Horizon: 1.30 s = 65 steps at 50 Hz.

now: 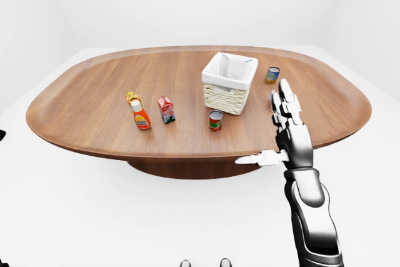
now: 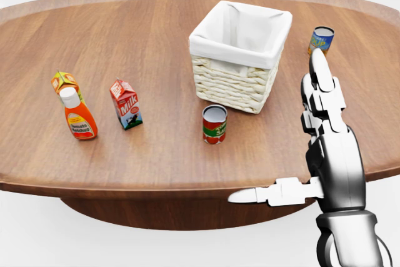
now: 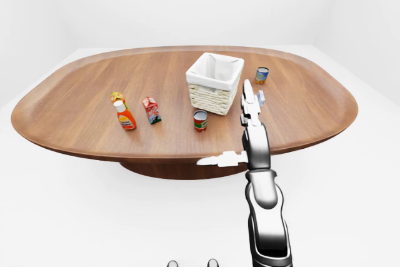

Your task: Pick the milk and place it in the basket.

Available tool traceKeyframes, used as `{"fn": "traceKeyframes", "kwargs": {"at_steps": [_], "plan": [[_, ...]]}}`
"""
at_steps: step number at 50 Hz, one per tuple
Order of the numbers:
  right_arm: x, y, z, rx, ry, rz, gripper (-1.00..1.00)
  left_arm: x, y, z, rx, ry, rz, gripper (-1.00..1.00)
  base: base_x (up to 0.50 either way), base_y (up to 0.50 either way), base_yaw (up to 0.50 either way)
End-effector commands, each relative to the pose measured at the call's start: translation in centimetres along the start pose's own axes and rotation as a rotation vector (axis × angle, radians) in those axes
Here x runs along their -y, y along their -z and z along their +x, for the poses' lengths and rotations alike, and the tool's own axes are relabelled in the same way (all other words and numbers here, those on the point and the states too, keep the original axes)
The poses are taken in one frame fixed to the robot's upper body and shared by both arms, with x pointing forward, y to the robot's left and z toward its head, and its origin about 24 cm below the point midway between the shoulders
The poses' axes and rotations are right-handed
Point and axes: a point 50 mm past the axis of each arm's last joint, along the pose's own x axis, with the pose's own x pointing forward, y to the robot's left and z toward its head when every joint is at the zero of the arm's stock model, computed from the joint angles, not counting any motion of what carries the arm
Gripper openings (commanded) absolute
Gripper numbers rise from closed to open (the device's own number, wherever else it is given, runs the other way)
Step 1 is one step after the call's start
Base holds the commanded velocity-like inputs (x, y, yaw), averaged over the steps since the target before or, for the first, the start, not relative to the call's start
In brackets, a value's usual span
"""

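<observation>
The milk carton [image 2: 126,104], red and white, stands upright on the oval wooden table [image 2: 137,35], left of centre in the head view. The wicker basket [image 2: 232,85] with a white liner stands to its right, a little higher in the view. My right hand [image 2: 281,132] is raised at the right over the table's near edge. Its fingers point up and its thumb sticks out to the left; it is open and empty. It is well to the right of the milk and below and right of the basket. My left hand is not in view.
An orange sauce bottle [image 2: 78,117] and a small orange carton [image 2: 64,81] stand left of the milk. A red can [image 2: 214,124] stands below the basket. A blue can [image 2: 321,39] stands right of it. A small object [image 3: 260,97] shows partly behind my fingers.
</observation>
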Motion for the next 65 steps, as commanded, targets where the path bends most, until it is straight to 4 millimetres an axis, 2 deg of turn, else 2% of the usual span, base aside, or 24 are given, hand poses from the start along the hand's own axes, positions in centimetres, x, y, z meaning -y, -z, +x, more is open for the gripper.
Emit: {"fn": "traceKeyframes", "kwargs": {"at_steps": [1,22,47,65], "plan": [[-0.12,-0.02,-0.06,-0.001,-0.011,-0.024,1.0,-0.01,-0.04,0.01,0.003,0.001,0.001,1.0,0.0,0.5,0.0],[-0.27,-0.12,-0.04,0.002,-0.015,-0.029,1.0,-0.01,-0.05,0.01,0.004,0.001,0.0,1.0,0.0,0.5,0.0],[-0.59,-0.52,0.11,0.021,-0.024,-0.032,1.0,0.0,-0.06,0.02,0.006,0.002,0.0,1.0,0.01,0.01,0.0],[-0.53,-0.3,0.09,0.012,-0.024,-0.028,1.0,-0.01,-0.06,0.02,0.006,0.002,0.001,1.0,0.42,0.04,0.0]]}}
